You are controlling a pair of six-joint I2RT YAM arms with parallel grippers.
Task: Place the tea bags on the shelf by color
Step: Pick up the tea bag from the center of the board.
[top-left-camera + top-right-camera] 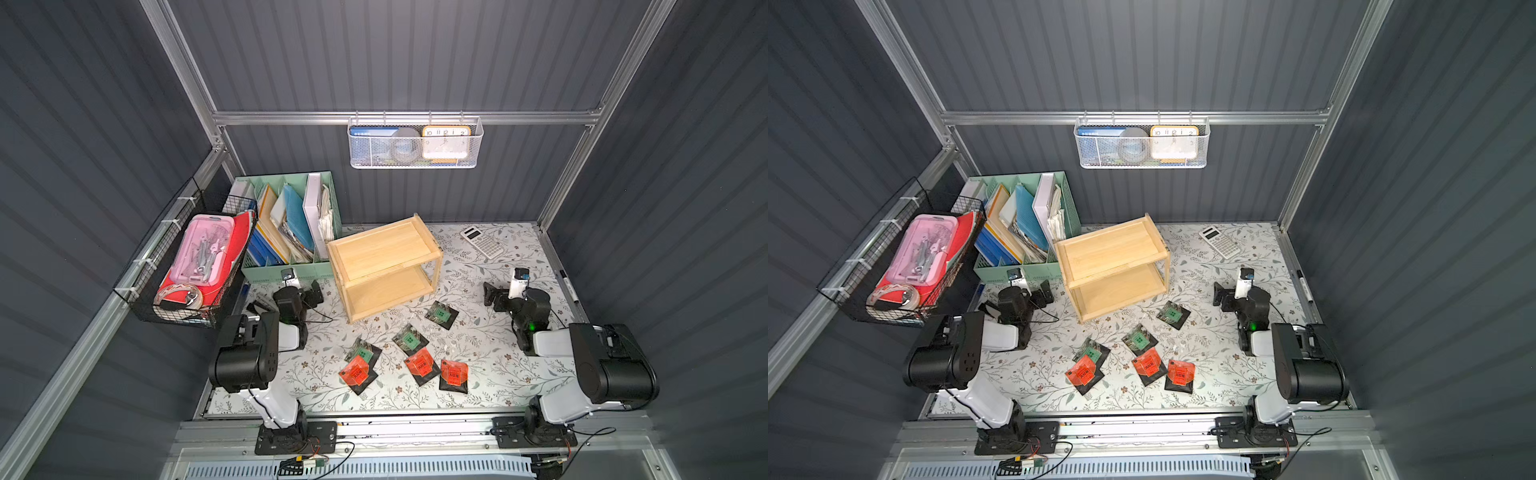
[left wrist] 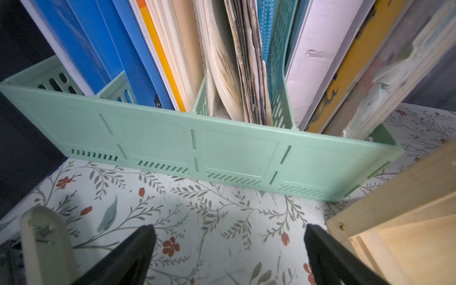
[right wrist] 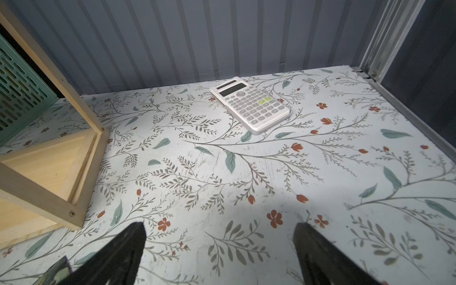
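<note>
Well, six small flat square black tea bags lie loose on the pale floral-patterned counter, all in front of the small two-tier shelf of light natural wood with its rimmed tiers and thin corner posts. The three green-labelled sachets, mottled on the front, sit nearer the shelf in a slanting row. The three orange-red-labelled sachets lie nearer the counter's front edge. At the left end of the spread one green sachet and one orange-red one overlap; the rest lie singly, some just beside each other.

The left pincer stands with its black fingers spread wide and nothing between them. It is low over bare counter just before the front wall of the mint-green plastic file organizer, with a corner of the shelf close by one finger. Whether it touches the counter I cannot tell.

The right pincer is likewise spread wide and holds nothing. It is over bare counter beside the shelf's end, with a white calculator lying beyond it near the back wall. Both pincers are well apart from the tea bags.
</note>
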